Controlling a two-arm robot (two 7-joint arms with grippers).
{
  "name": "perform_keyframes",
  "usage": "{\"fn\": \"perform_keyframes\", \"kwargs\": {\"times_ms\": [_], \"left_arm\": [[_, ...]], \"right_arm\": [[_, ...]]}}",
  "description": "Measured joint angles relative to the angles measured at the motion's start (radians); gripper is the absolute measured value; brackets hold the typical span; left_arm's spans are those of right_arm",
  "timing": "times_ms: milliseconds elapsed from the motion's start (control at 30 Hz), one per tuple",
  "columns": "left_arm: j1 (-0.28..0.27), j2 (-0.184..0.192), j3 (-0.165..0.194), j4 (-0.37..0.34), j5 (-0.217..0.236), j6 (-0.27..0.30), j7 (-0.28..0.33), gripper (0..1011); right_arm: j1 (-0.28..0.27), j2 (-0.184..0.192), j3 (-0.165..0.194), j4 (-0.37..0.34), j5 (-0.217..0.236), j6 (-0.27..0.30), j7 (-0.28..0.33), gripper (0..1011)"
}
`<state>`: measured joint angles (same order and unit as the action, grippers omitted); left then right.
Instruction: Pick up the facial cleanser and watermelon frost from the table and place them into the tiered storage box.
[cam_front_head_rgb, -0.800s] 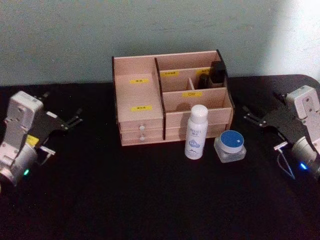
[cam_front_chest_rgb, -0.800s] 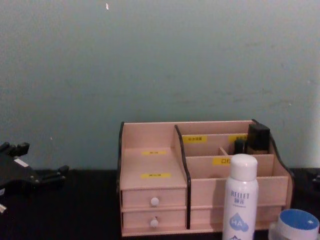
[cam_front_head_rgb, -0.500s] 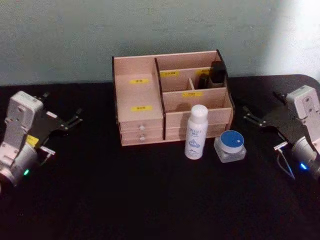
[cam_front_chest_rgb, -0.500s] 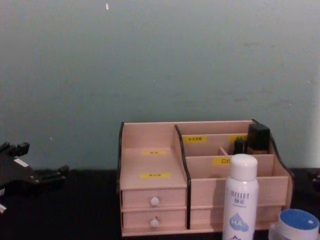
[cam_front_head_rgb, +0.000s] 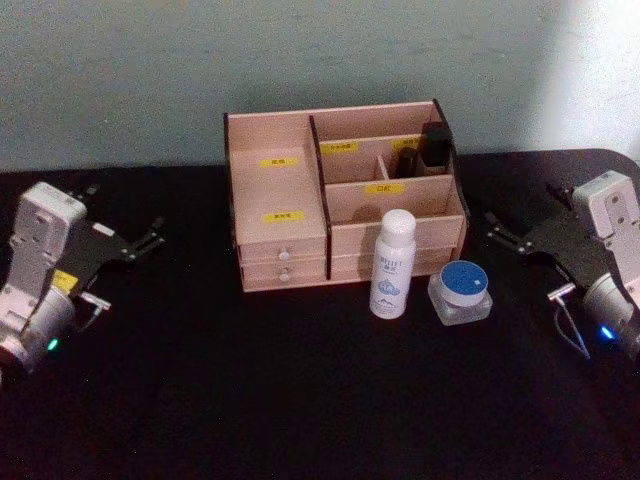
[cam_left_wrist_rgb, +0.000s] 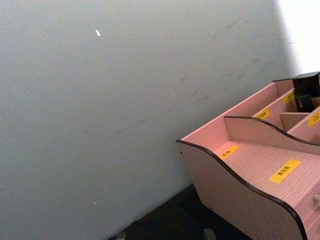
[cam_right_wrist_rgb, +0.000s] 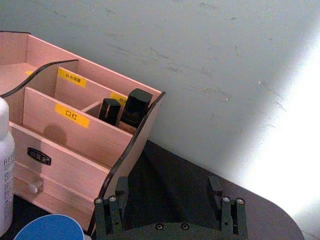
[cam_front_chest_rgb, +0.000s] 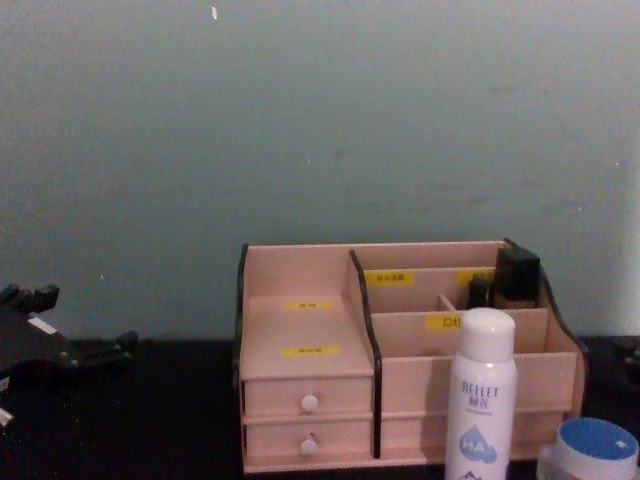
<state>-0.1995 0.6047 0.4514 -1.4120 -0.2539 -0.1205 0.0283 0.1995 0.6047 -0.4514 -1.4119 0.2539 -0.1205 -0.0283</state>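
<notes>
The tall white cylindrical facial cleanser (cam_front_head_rgb: 392, 262) stands upright on the black table (cam_front_head_rgb: 250, 390), just at six o'clock of the pale pink-wood tiered storage box (cam_front_head_rgb: 345, 205). The squat clear watermelon frost jar with a blue lid (cam_front_head_rgb: 462, 290) sits close at its three o'clock.

The right gripper (cam_front_head_rgb: 495, 228) is spread and empty, well off at the jar's three o'clock. The left gripper (cam_front_head_rgb: 150, 235), also spread, is at the box's nine.

I'd have the right claw take the jar first, low and level, clear of the bottle. Small black bottles (cam_front_head_rgb: 434, 148) fill the box's back-right compartment; the other compartments look bare.

Head view looks down over the desk (cam_front_head_rgb: 300, 400); chest view looks low across it; wrist views look out beyond the left pincer (cam_front_head_rgb: 152, 234) and right pincer (cam_front_head_rgb: 497, 230); all share the tiered storage box (cam_front_head_rgb: 350, 235).
</notes>
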Motion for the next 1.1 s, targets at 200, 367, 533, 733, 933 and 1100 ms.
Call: {"fn": "perform_keyframes", "kwargs": {"times_ms": [200, 367, 533, 733, 933, 1100], "left_arm": [[0.000, 0.000, 0.000, 0.000, 0.000, 0.000, 0.000, 1001], [0.000, 0.000, 0.000, 0.000, 0.000, 0.000, 0.000, 1001], [0.000, 0.000, 0.000, 0.000, 0.000, 0.000, 0.000, 1001], [0.000, 0.000, 0.000, 0.000, 0.000, 0.000, 0.000, 1001], [0.000, 0.000, 0.000, 0.000, 0.000, 0.000, 0.000, 1001], [0.000, 0.000, 0.000, 0.000, 0.000, 0.000, 0.000, 1001]], "right_arm": [[0.000, 0.000, 0.000, 0.000, 0.000, 0.000, 0.000, 1002], [0.000, 0.000, 0.000, 0.000, 0.000, 0.000, 0.000, 1002], [0.000, 0.000, 0.000, 0.000, 0.000, 0.000, 0.000, 1002], [0.000, 0.000, 0.000, 0.000, 0.000, 0.000, 0.000, 1002], [-0.002, -0.005, 0.012, 0.000, -0.002, 0.005, 0.014, 1002], [-0.011, -0.006, 0.032, -0.007, -0.001, 0.013, 0.028, 1002]]}}
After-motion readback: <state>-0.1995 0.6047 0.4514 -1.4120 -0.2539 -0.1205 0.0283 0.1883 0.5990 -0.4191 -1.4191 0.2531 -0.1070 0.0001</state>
